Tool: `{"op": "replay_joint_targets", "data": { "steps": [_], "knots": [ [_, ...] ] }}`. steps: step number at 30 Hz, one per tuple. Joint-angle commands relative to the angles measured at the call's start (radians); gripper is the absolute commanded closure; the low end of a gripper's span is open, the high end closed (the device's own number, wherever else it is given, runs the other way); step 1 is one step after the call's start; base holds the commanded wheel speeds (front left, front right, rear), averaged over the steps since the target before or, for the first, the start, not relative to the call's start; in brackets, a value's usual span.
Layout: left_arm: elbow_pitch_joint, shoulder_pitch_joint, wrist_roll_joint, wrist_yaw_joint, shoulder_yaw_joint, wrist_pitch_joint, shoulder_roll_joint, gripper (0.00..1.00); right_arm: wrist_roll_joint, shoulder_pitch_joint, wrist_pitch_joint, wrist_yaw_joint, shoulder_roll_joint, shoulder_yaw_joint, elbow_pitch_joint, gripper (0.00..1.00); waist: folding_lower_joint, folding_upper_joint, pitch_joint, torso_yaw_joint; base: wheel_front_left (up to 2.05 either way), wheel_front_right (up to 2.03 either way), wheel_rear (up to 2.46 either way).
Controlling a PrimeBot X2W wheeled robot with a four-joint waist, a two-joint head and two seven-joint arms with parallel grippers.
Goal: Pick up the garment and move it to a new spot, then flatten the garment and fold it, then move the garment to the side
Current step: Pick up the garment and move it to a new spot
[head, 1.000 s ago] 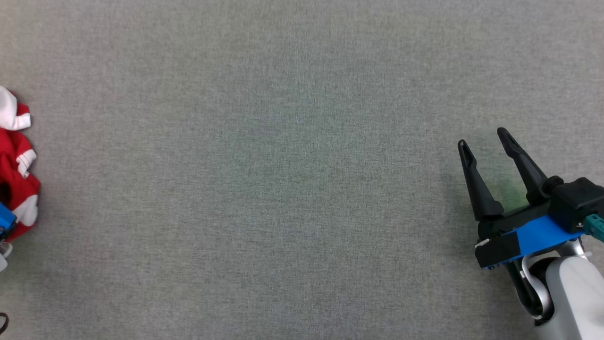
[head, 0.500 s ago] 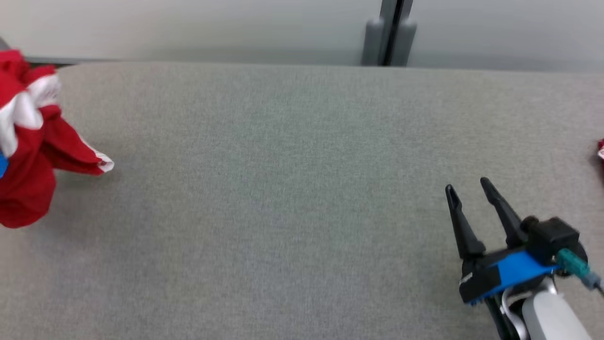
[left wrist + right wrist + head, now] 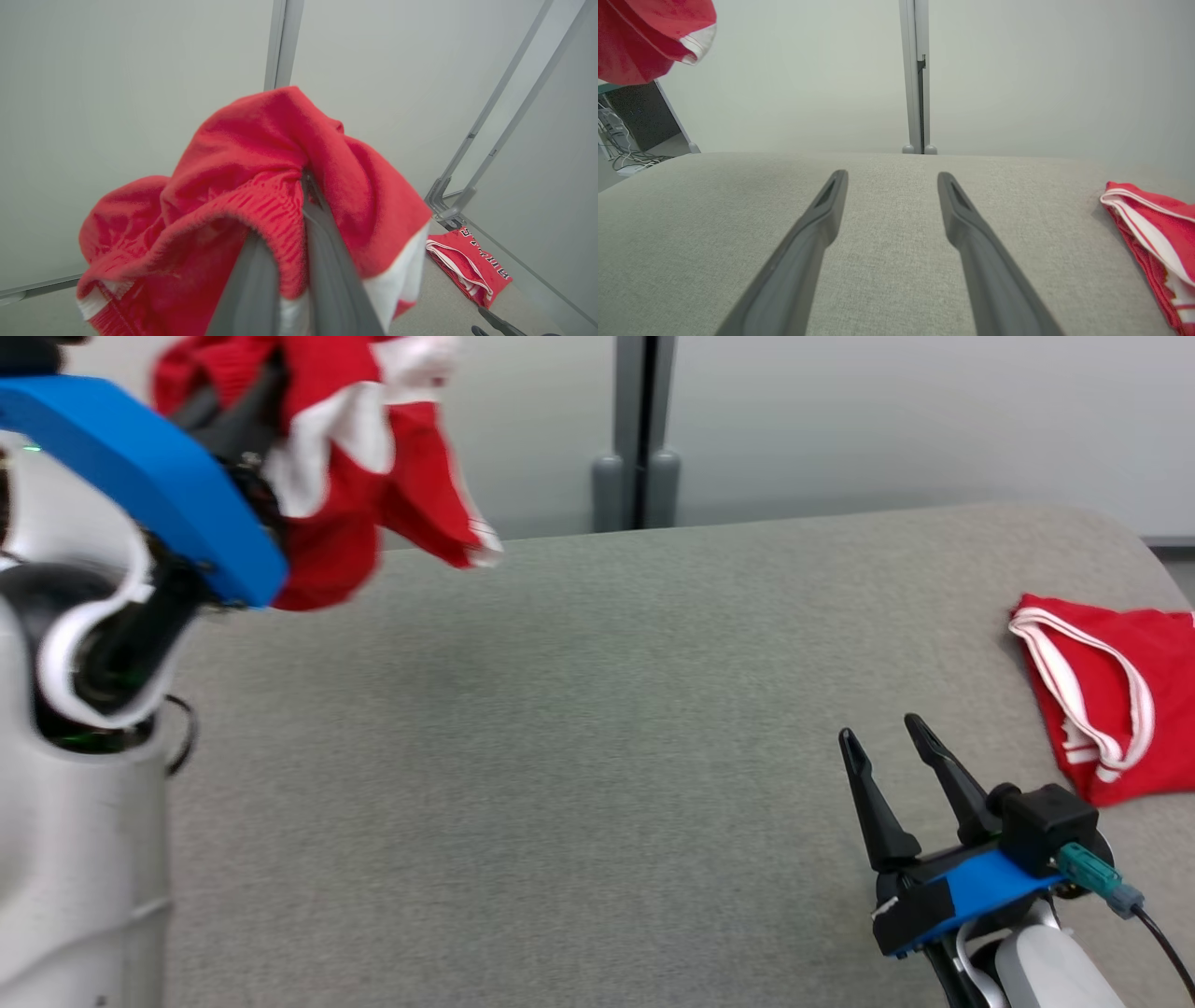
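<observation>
A crumpled red garment with white trim [image 3: 373, 457] hangs in the air above the table's far left corner. My left gripper [image 3: 245, 418] is shut on it. In the left wrist view the cloth [image 3: 243, 186] drapes over the left finger and hides its tip. The garment's lower hem [image 3: 649, 32] shows at the top left of the right wrist view. My right gripper [image 3: 879, 728] stands open well above the grey table [image 3: 597, 709] at the near right, with nothing between its fingers [image 3: 812, 233].
A second red and white garment [image 3: 1106, 691] lies folded on the table's right side, just beyond my right gripper. A grey post [image 3: 639, 429] and pale wall panels stand behind the far edge. A dark screen and cables [image 3: 630, 126] sit off the table's left end.
My left gripper shut on the garment at the table's left edge and lifted it high. The head camera tilted up, so the far edge and the second garment came into view.
</observation>
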Motion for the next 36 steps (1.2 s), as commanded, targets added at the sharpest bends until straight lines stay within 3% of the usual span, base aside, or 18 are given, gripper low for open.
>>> {"op": "replay_joint_targets", "data": {
  "steps": [1, 10, 17, 18, 19, 20, 21, 27, 32, 36],
  "knots": [
    [-0.007, 0.007, -0.014, -0.006, -0.023, -0.016, -0.028, 1.0, 0.006, -0.02, 0.0, 0.0, -0.004, 0.006, -0.004, 0.0, 0.0002, -0.0001, 0.002, -0.027, 0.0, 0.0, 0.0],
    [0.103, 0.154, 0.006, -0.013, -0.138, -0.153, -0.123, 1.0, 0.017, -0.086, -0.004, 0.0, 0.014, 0.058, 0.005, 0.0, 0.0002, -0.0001, 0.086, -0.173, 0.0, 0.0, 0.0],
    [0.336, 0.233, 0.155, -0.014, -0.252, -0.357, -0.148, 1.0, 0.029, -0.123, -0.021, 0.0, 0.027, 0.077, 0.024, 0.0, 0.0002, -0.0001, 0.136, -0.238, 0.0, 0.0, 0.0],
    [0.377, 0.243, 0.171, -0.015, -0.271, -0.383, -0.153, 0.91, 0.029, -0.125, -0.024, 0.0, 0.029, 0.078, 0.027, 0.0, 0.0002, -0.0001, 0.137, -0.241, 0.0, 0.0, 0.0],
    [0.412, 0.246, 0.187, -0.015, -0.286, -0.41, -0.157, 0.76, 0.028, -0.126, -0.026, 0.0, 0.03, 0.078, 0.032, 0.0, 0.0002, -0.0001, 0.136, -0.243, 0.0, 0.0, 0.0],
    [0.447, 0.246, 0.198, -0.015, -0.3, -0.437, -0.163, 0.22, 0.028, -0.126, -0.026, 0.0, 0.03, 0.078, 0.036, 0.0, 0.0002, -0.0001, 0.134, -0.243, 0.0, 0.0, 0.0],
    [0.476, 0.247, 0.214, -0.016, -0.315, -0.462, -0.166, 0.0, 0.028, -0.125, -0.029, 0.0, 0.028, 0.075, 0.039, 0.0, 0.0002, -0.0001, 0.131, -0.242, 0.0, 0.0, 0.0],
    [0.566, 0.254, 0.216, -0.018, -0.375, -0.58, -0.193, 0.0, 0.026, -0.102, -0.034, 0.0, 0.012, 0.049, 0.051, 0.0, 0.0002, -0.0001, 0.096, -0.21, 0.0, 0.0, 0.0],
    [0.559, 0.282, 0.182, -0.018, -0.407, -0.689, -0.199, 0.0, 0.025, -0.078, -0.028, 0.0, -0.005, 0.015, 0.042, 0.0, 0.0002, -0.0001, 0.048, -0.158, 0.0, 0.0, 0.0],
    [0.529, 0.33, 0.144, -0.017, -0.411, -0.751, -0.166, 0.0, 0.02, -0.048, -0.015, 0.0, -0.019, -0.018, 0.028, 0.0, 0.0002, -0.0001, 0.004, -0.112, 0.0, 0.0, 0.0]
  ]
}}
